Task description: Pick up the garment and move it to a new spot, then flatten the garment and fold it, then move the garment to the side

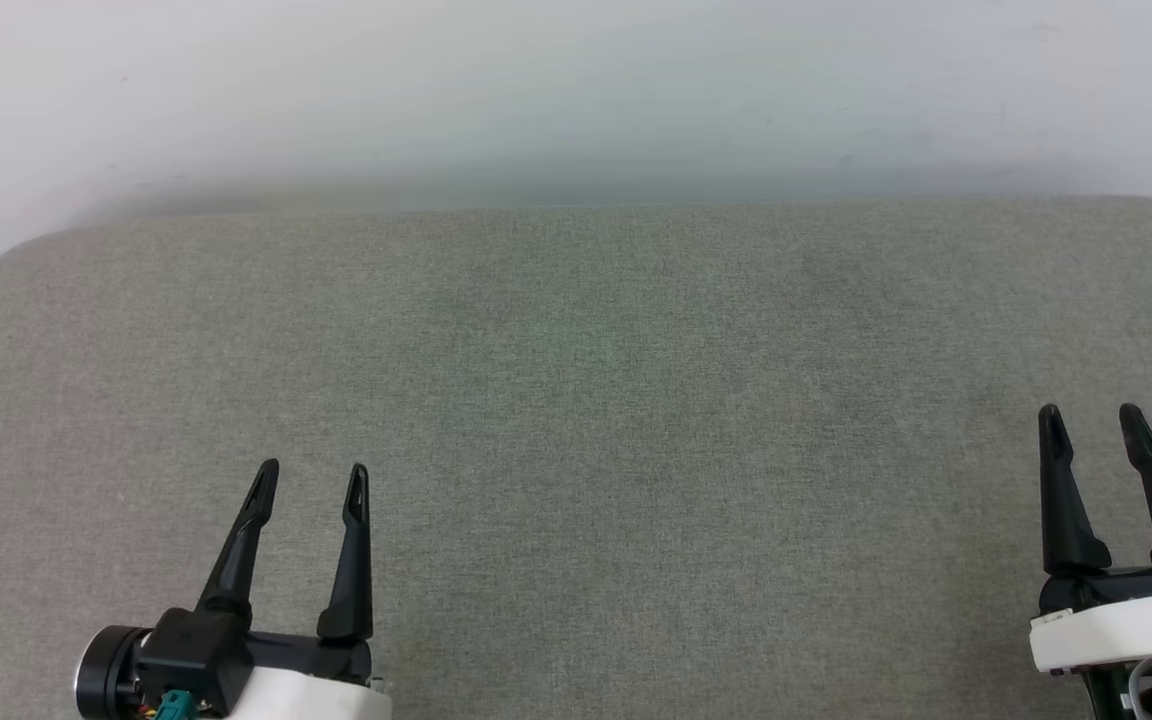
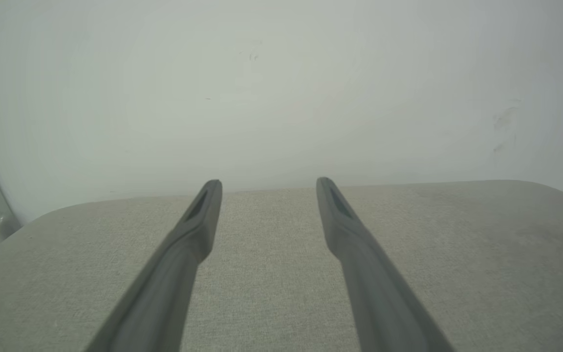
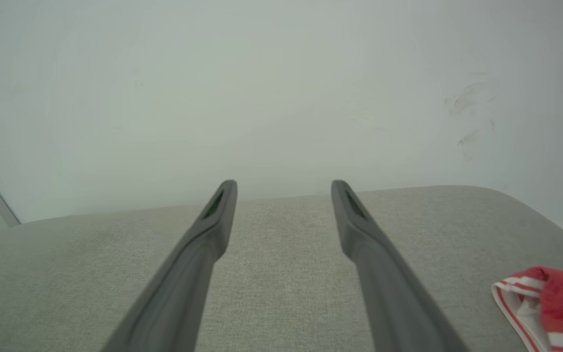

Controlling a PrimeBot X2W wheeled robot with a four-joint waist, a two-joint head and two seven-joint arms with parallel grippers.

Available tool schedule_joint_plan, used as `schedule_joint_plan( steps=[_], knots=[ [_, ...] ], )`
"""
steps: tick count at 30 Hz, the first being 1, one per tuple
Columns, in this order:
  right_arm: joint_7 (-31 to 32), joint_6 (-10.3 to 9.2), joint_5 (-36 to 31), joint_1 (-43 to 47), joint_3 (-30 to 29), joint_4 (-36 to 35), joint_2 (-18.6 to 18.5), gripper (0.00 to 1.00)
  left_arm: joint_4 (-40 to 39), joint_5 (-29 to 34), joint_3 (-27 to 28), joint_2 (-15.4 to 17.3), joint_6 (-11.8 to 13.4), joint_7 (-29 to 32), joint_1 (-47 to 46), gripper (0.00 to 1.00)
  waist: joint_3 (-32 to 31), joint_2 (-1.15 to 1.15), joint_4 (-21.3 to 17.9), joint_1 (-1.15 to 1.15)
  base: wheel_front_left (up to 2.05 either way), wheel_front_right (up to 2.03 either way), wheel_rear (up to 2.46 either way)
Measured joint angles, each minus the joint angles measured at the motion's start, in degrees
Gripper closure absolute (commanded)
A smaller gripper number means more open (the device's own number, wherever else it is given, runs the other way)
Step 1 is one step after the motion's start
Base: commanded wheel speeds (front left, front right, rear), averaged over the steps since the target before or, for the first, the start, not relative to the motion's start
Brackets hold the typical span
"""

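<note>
Grey-green upholstery [image 1: 576,420] spreads right across the head view: a flat, finely woven pad with a heathered grain and a softly rounded corner up at 10 o'clock. Behind it stands a plain pale wall [image 1: 576,90], smooth and matte, with a few faint dark scuffs towards 2 o'clock in the right wrist view.

Down at 7 o'clock sits the left gripper [image 1: 313,467]. Its two long, dark, tapered fingers point towards 12 and are spread well apart, with bare fabric between them and nothing in their hold. A glossy black housing and a white cuff sit behind them.

Over at 4 o'clock is the right gripper [image 1: 1089,410]. It has the same slim black prongs, each with a narrow slot near the tip. They are parted just as wide and are also empty.

And the garment [image 3: 560,293]? It's bunched at the far right edge, at about 3 to 4 o'clock in the head view, just outside the right gripper's outer finger. The right wrist view shows it at 4 o'clock: crumpled red cloth with a band of white-and-red striped trim curling round a white inner face. It is lying on the pad, close beside that finger but clear of it. Most of it runs out of view.
</note>
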Motion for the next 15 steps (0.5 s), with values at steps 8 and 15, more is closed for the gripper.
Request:
schedule_joint_plan(
  steps=[8,15],
  knots=[
    [-0.9,0.0,-0.4,-0.1,-0.1,1.0,-0.5,0.0,0.5,-0.2,0.4,-0.5,-0.5,0.0,0.1,0.0,0.1,0.0,-0.1,0.0,0.0,0.0,0.0],
    [-1.2,0.0,-0.1,-0.7,0.0,1.3,-0.7,0.0,1.4,-0.1,1.1,-0.7,-0.2,0.0,0.0,0.0,0.5,0.0,-0.4,0.0,0.0,0.0,0.0]
  ],
)
